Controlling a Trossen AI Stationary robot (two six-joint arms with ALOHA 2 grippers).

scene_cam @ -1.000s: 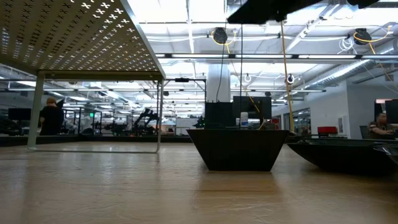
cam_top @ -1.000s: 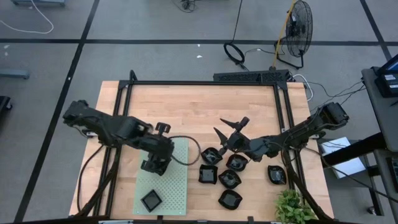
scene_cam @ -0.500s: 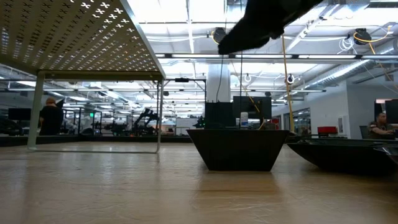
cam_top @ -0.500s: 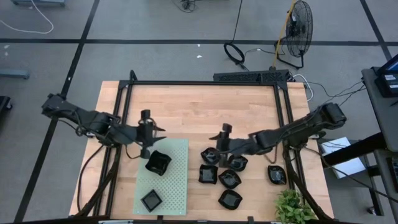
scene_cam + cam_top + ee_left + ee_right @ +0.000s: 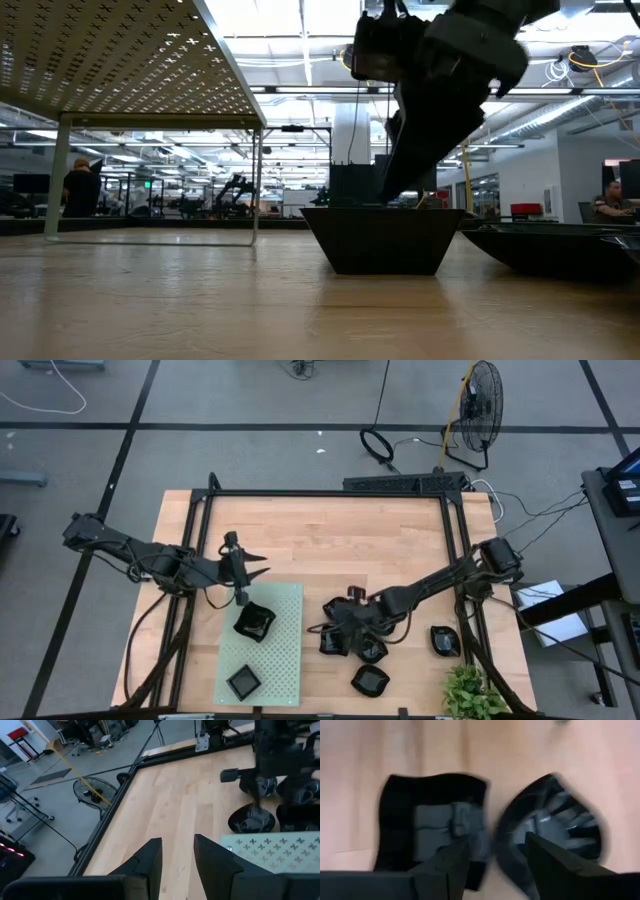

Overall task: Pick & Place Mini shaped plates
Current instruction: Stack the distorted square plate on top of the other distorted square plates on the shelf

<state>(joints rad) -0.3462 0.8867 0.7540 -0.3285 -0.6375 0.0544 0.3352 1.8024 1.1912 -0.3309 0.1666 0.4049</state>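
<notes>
Table of pale wood planks, edged by a black metal frame; the half beyond the rack lies bare and gives the widest free room. Raised rack, pale green, rectangular and perforated, sits at the near edge and serves as landmark. On the rack rest two glossy black mini shaped plates: a wavy-edged one at its far end and a square one at its near end. Beside the rack, toward the right arm, the remaining plates cluster closely with little gap between them; one more lies apart near the frame. Right gripper is low over that cluster, jaws spread, straddling the gap between a squarish plate and a rounded one, pinching neither. Left gripper is raised just beyond the rack's far end, jaws parted and empty.
</notes>
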